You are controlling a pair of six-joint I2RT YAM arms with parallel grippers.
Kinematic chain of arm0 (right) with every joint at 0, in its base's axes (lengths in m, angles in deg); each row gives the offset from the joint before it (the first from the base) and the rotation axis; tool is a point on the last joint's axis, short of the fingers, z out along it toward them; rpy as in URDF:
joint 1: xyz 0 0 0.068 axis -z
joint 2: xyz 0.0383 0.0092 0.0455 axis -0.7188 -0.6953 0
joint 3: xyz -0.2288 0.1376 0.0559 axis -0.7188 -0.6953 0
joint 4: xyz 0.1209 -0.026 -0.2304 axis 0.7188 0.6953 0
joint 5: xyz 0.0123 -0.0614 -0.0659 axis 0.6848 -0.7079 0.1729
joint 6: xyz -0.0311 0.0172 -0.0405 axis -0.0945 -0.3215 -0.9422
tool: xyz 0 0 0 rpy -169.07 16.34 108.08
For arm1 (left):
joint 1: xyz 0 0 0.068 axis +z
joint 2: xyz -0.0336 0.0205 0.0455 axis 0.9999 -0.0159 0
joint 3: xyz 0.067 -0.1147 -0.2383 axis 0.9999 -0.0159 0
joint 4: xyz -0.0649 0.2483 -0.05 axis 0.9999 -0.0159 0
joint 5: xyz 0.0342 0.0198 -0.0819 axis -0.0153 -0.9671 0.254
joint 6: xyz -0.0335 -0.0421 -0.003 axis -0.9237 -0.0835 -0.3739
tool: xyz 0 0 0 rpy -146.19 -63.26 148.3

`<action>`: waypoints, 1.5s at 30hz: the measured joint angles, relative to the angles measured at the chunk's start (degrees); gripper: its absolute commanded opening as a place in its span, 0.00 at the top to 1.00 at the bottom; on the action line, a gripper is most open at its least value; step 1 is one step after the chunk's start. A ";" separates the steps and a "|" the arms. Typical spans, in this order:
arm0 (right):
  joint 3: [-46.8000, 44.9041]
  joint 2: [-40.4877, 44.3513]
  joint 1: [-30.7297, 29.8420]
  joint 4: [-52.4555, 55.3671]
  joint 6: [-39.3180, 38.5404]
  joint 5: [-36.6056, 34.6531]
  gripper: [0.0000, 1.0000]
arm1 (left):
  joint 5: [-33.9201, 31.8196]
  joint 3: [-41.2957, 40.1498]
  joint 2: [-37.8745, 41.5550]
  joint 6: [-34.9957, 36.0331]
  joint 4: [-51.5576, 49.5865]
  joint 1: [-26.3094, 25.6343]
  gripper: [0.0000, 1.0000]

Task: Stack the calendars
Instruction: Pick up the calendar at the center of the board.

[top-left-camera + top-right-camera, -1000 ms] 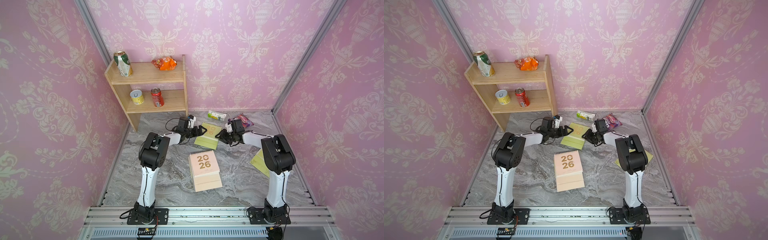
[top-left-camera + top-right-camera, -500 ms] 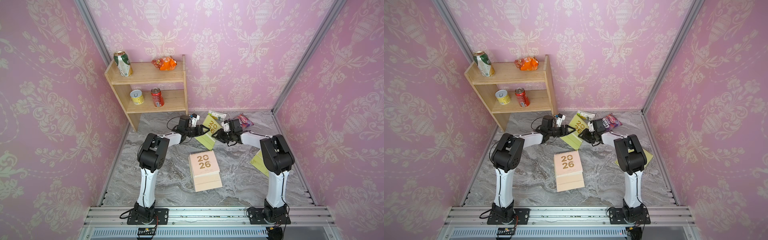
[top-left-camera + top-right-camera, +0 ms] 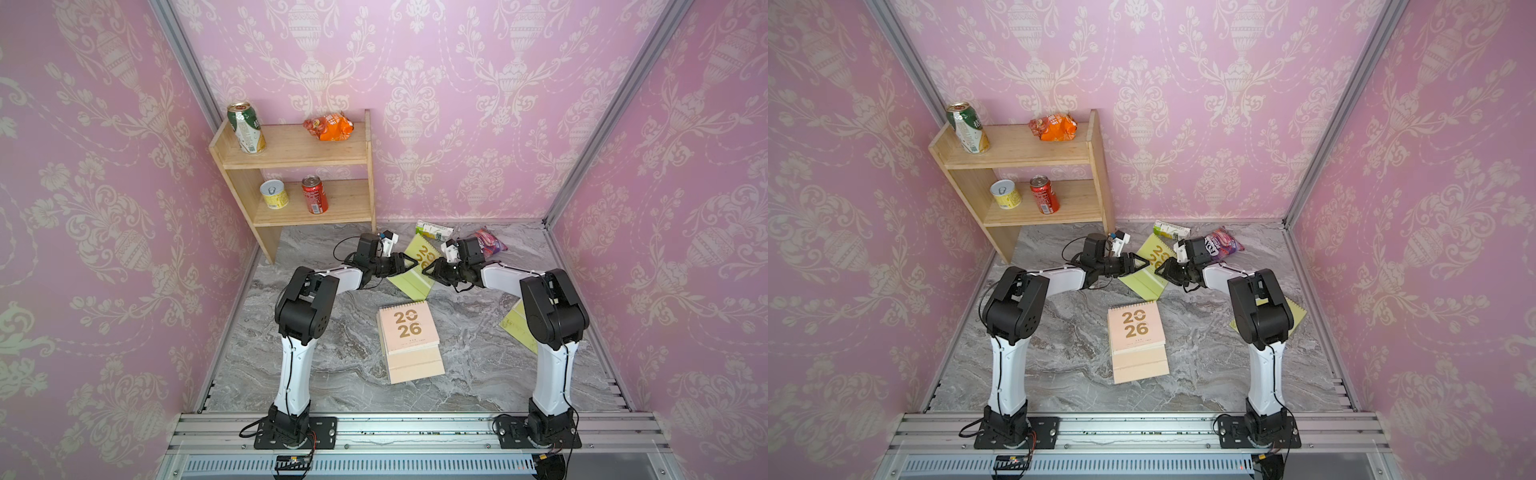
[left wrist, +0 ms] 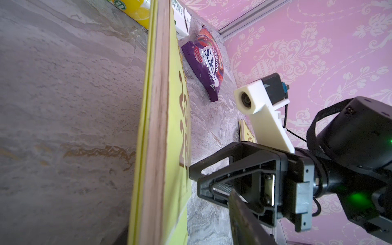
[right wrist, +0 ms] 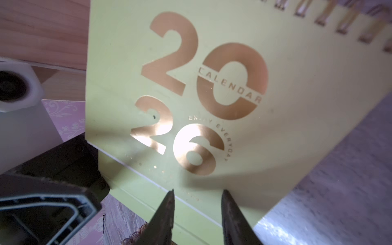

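At the far middle of the bench (image 3: 332, 374) a green calendar (image 3: 411, 282) is tipped up at a steep slant between the two arms. Its gold "2026" cover is turned toward the right arm, and both top views show it so. The left pincer (image 3: 411, 262) reaches in from its own side with its jaws about half wide, astride the calendar's edge. In the left wrist view the calendar runs edge-on, and the one finger that shows stands clear of the cover, with bare marble between them. The right pincer (image 3: 426, 269) meets the cover side. In the right wrist view its tips (image 5: 169, 203) sit a narrow gap apart at the cover's lower edge, and whether they clamp it I cannot tell. Nearer the arm bases, mid-bench, the pink calendars (image 3: 409, 328) lie stacked, with the top one shifted back off those beneath. A second green calendar (image 3: 1298, 309) lies flat on the right, partly hidden behind the right arm. By the back wall a carton (image 3: 434, 230) lies just beside the tilted calendar's raised end, with a purple packet (image 3: 484, 241) near it.
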 measured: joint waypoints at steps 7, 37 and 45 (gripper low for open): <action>-2.78 2.23 0.44 -0.22 -0.02 -0.39 0.62 | -0.02 -0.70 1.46 0.09 -1.01 0.28 1.00; -26.53 23.39 4.90 -25.77 7.02 8.63 0.44 | 3.08 -9.46 15.91 -6.23 8.57 2.40 1.00; -27.02 22.14 4.17 -33.79 10.10 10.25 0.41 | 3.69 -12.24 17.81 -8.50 11.54 2.40 1.00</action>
